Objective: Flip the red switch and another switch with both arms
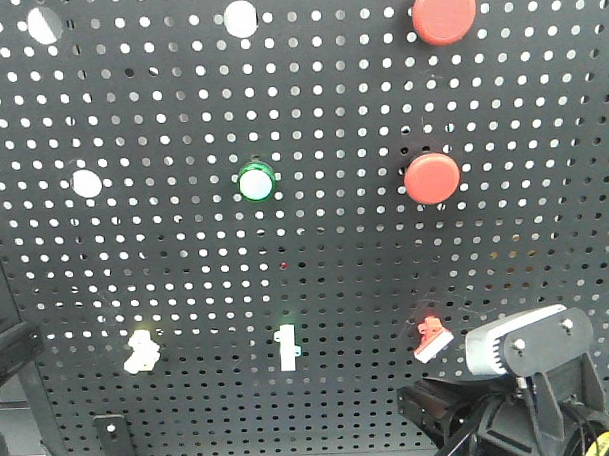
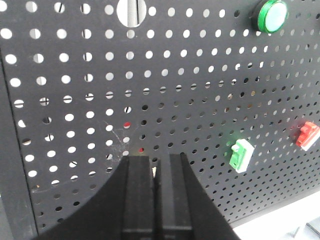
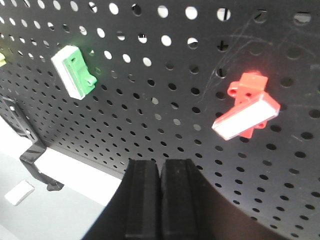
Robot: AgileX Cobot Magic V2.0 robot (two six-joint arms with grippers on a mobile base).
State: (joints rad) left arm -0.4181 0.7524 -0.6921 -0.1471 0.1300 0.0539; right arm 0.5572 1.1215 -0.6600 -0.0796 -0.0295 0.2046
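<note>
Now my shut right claw sits low and left of the red switch, and my shut left claw nearly hides the cream switch, so I might miss and bump the board.

Open pegboard lies between the right claw and the red switch. The green-backed toggle stands well apart to the side. A black bracket juts out below the board's lower edge.

test lab: black perforated switch panel
</note>
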